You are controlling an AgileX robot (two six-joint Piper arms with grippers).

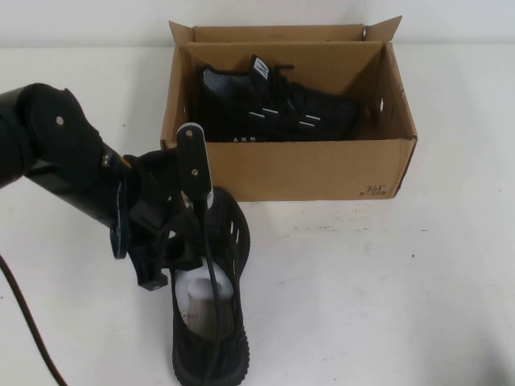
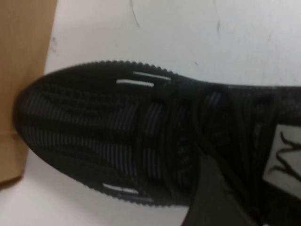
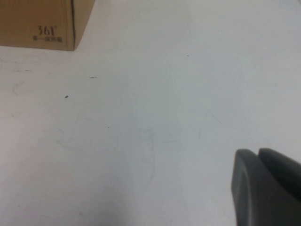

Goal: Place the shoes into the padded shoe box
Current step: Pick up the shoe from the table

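Note:
One black knit shoe (image 1: 273,108) with white dash marks lies on its side inside the brown cardboard shoe box (image 1: 322,169). The second shoe (image 1: 213,322) is in front of the box, toe toward it, white paper stuffing showing in its opening. My left gripper (image 1: 193,229) is over this shoe's lace and tongue area and is closing on it. In the left wrist view the shoe (image 2: 103,132) fills the picture, one finger (image 2: 216,197) lies by the laces, and the toe is close to the box wall (image 2: 19,70). My right gripper (image 3: 258,155) is shut and empty above bare table.
The white table (image 1: 386,281) extends to the right of the shoe and in front of the box. The box corner with the "361" print (image 3: 47,30) shows in the right wrist view, away from the right gripper. The box flaps stand open.

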